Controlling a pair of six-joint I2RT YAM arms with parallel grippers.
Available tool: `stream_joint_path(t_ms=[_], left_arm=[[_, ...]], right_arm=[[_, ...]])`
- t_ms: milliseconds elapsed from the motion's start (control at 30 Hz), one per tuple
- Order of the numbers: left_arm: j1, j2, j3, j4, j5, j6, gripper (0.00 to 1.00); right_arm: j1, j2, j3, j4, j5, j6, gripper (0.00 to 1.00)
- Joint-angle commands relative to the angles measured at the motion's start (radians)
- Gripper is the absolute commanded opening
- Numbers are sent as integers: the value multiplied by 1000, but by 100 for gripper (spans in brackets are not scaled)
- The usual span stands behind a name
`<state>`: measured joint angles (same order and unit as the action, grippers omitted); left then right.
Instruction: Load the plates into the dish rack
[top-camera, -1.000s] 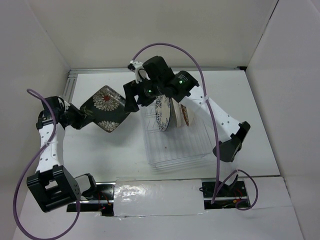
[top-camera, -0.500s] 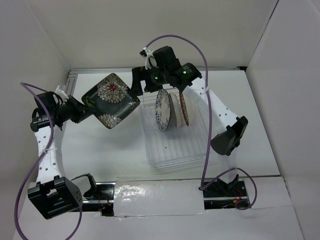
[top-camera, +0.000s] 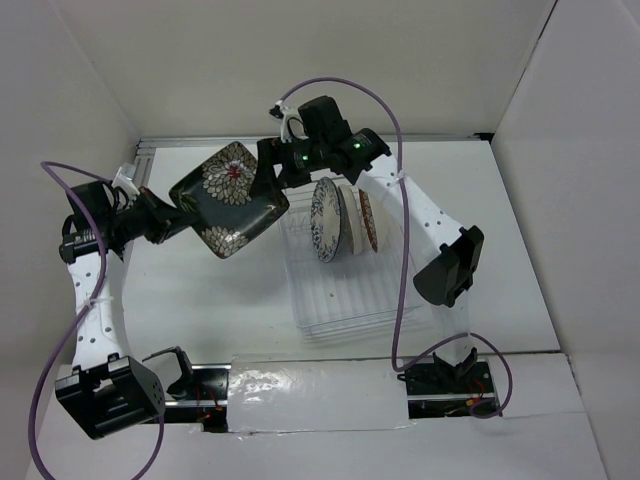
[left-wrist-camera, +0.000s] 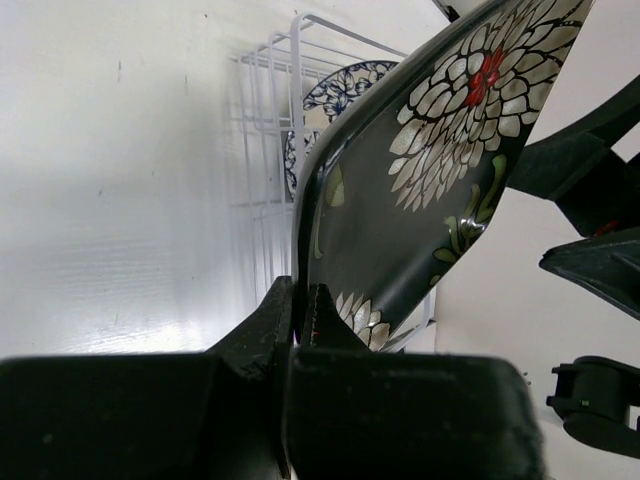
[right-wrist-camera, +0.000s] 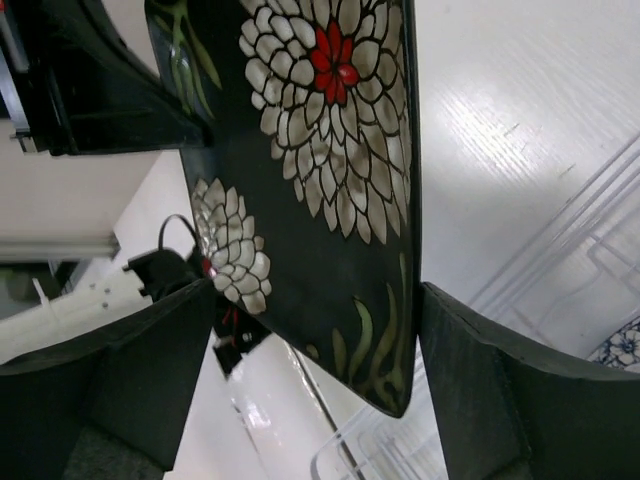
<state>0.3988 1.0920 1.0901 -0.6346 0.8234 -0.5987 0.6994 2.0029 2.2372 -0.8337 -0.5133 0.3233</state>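
The dark square floral plate (top-camera: 228, 200) hangs tilted above the table, left of the dish rack (top-camera: 352, 290). My left gripper (top-camera: 168, 222) is shut on its left corner; the wrist view shows the jaws (left-wrist-camera: 300, 300) clamped on the rim of the plate (left-wrist-camera: 430, 150). My right gripper (top-camera: 268, 178) is open, and its fingers (right-wrist-camera: 130, 370) straddle the opposite corner of the plate (right-wrist-camera: 320, 150) without closing on it. The blue-white floral plate (top-camera: 325, 220) and the brown-rimmed plate (top-camera: 369, 222) stand upright in the rack, with a pale plate edge between them.
The white wire rack (left-wrist-camera: 268, 120) (right-wrist-camera: 560, 260) sits right of centre, its near half holding no plates. White walls enclose the table on the left, back and right. A metal rail (top-camera: 143, 165) runs along the back left corner. Purple cables loop over both arms.
My left arm raised the square plate and carried it up and right toward the rack's back left corner. My right gripper moved slightly toward the back and now straddles the plate's corner.
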Motion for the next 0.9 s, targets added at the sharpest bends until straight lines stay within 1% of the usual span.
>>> stream_joint_path(t_ms=[0, 33, 67, 233, 267, 300, 333, 433, 500, 533, 567, 600, 633, 667, 700, 767, 800, 867], left_arm=[[6, -46, 59, 102, 171, -6, 0], [6, -44, 56, 102, 178, -4, 0], [5, -47, 50, 102, 183, -1, 0], [6, -57, 27, 121, 203, 0, 0], [8, -58, 25, 124, 209, 0, 0], [8, -63, 25, 125, 215, 0, 0], [6, -63, 24, 127, 220, 0, 0], [6, -72, 28, 131, 220, -1, 0], [6, -72, 33, 127, 220, 2, 0], [5, -73, 34, 127, 221, 4, 0], [6, -73, 34, 124, 221, 4, 0], [6, -73, 34, 124, 223, 2, 0], [6, -73, 31, 124, 221, 2, 0], [6, -75, 30, 124, 220, 0, 0], [6, -75, 27, 125, 218, -1, 0], [6, -73, 24, 127, 215, -4, 0], [6, -73, 21, 127, 214, -6, 0], [5, -72, 17, 130, 215, -7, 0]], right_arm=[[-8, -3, -1, 123, -125, 16, 85], [-8, 0, -4, 130, -140, 16, 83], [-8, 0, -10, 139, -151, 16, 79], [-17, -16, -71, 211, -212, 37, 65], [-15, -15, -76, 217, -217, 48, 65], [-15, -10, -70, 220, -218, 49, 68], [-17, -3, -64, 220, -208, 56, 77], [-24, 40, -13, 194, -205, 59, 82], [-28, 53, -1, 197, -206, 68, 84], [-28, 53, -4, 208, -202, 74, 83], [-32, 50, -19, 229, -205, 88, 79], [-32, 46, -24, 234, -205, 88, 79], [-32, 43, -28, 237, -209, 89, 70], [-32, 43, -33, 242, -220, 91, 65], [-31, 42, -33, 237, -221, 89, 53], [-31, 37, -36, 232, -231, 82, 39], [-32, 31, -50, 232, -231, 82, 24], [-32, -1, -88, 237, -211, 80, 10]])
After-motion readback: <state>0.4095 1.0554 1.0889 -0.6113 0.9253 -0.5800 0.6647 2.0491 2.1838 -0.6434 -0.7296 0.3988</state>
